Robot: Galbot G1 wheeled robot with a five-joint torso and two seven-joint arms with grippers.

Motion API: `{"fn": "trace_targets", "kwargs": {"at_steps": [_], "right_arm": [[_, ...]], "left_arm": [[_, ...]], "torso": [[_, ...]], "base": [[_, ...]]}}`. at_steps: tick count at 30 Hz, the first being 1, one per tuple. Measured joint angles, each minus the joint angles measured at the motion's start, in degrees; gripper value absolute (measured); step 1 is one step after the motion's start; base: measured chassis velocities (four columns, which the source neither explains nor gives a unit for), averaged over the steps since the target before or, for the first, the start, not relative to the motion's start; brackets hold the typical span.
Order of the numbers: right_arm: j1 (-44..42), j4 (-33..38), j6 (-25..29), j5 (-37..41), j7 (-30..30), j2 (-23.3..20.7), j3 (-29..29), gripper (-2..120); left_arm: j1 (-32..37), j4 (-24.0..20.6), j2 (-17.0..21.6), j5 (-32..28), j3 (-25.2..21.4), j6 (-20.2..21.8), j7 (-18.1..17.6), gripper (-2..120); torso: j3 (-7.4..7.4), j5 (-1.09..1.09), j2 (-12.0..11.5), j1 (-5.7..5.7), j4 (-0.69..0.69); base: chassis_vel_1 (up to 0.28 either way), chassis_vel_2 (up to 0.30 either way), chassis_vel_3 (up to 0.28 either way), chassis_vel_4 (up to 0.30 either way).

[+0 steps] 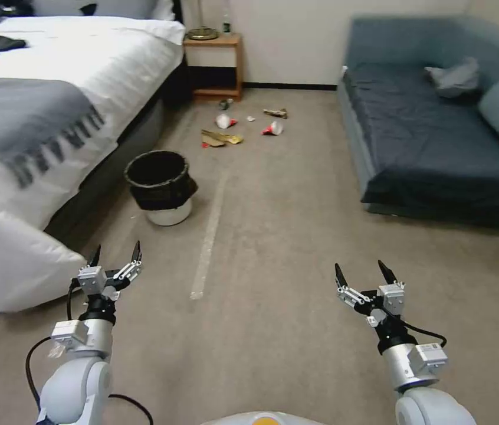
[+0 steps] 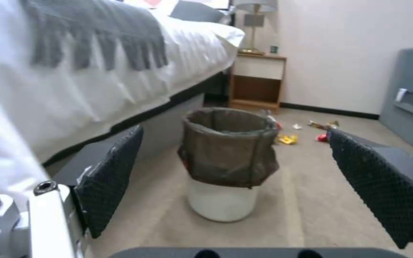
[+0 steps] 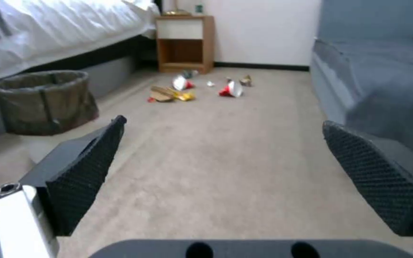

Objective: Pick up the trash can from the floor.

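So the small round white trash can, lined with a dark brown-black plastic bag folded over its rim, is sitting upright on the beige-tan short-pile carpet floor. It's just beside the bed with the white duvet and grey fringed throw, right at the bed's dark base, and a pale strip of tape runs along the carpet on the can's other side, not touching it.

The left end effector hovers above the floor on the near side of the trash can, apart from it, fingers spread wide with nothing between them. From the left wrist view the can sits dead centre between the two black textured pads, farther out.

The right end effector is well away from the can, out over bare carpet on the far side of the tape, also spread wide and holding nothing.

Beyond the can there's a scatter of red, white and yellow litter on the carpet, near the wooden nightstand. A dark blue sofa sits across the room from the can.
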Motion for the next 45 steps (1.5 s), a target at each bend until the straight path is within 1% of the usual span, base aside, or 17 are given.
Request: {"fn": "trace_targets", "kwargs": {"at_steps": [4, 5, 9, 12, 16, 22, 30, 45], "right_arm": [[0.0, 0.0, 0.5, -0.1, -0.7, 0.0, 0.2, 100], [0.0, -0.2, 1.7, -0.2, -1.6, 0.1, 0.4, 100], [0.2, -1.0, 3.9, -0.8, -3.0, 0.2, 1.0, 100], [0.0, -1.3, 4.6, -0.4, -3.7, 0.2, 1.4, 100], [-0.3, -1.3, 4.7, 0.4, -4.9, 0.1, 1.8, 100], [0.3, -1.8, 4.8, 1.0, -6.6, 0.2, 2.4, 100], [1.0, -2.4, 4.9, 0.8, -7.4, 0.3, 2.6, 100], [1.5, -2.9, 5.1, 0.8, -8.3, 0.6, 2.8, 100]], "left_arm": [[0.0, 0.0, 0.0, -0.5, 0.0, -0.1, 0.0, 95], [0.1, 0.0, 0.0, -0.9, 0.0, -0.1, 0.0, 95], [0.1, -0.2, 0.0, -1.6, 0.0, 0.0, 0.1, 95], [0.1, -0.2, 0.1, -1.9, 0.0, 0.0, -0.1, 95], [-0.1, -0.2, 0.0, -2.1, 0.1, 0.0, -0.8, 95], [0.2, -0.2, -0.1, -1.9, 0.2, -0.1, -0.7, 95], [0.3, -0.2, -0.1, -1.5, 0.2, -0.1, -0.6, 95], [-0.2, -0.2, -0.1, -1.4, 0.3, -0.1, -0.8, 94]], "torso": [[0.0, 0.0, 0.0, 0.0, -0.03], [0.0, 0.0, 0.0, 0.0, -0.05], [0.0, 0.0, 0.0, 0.0, -0.03], [0.0, 0.0, 0.0, 0.0, -0.04], [0.0, 0.0, 0.0, 0.0, -0.04], [0.0, 0.0, 0.0, 0.0, -0.03], [0.0, 0.0, 0.0, 0.0, -0.03], [0.01, -0.01, 0.0, 0.0, -0.03]], "base": [[0.028, 0.021, 0.032, 0.024], [0.0, 0.0, 0.0, 0.0], [0.0, 0.0, 0.0, 0.0], [0.0, 0.0, 0.0, 0.0], [0.0, 0.0, 0.0, 0.0], [0.0, 0.0, 0.0, 0.0], [-0.003, 0.006, 0.004, -0.004], [-0.107, 0.104, 0.111, -0.105]]}}
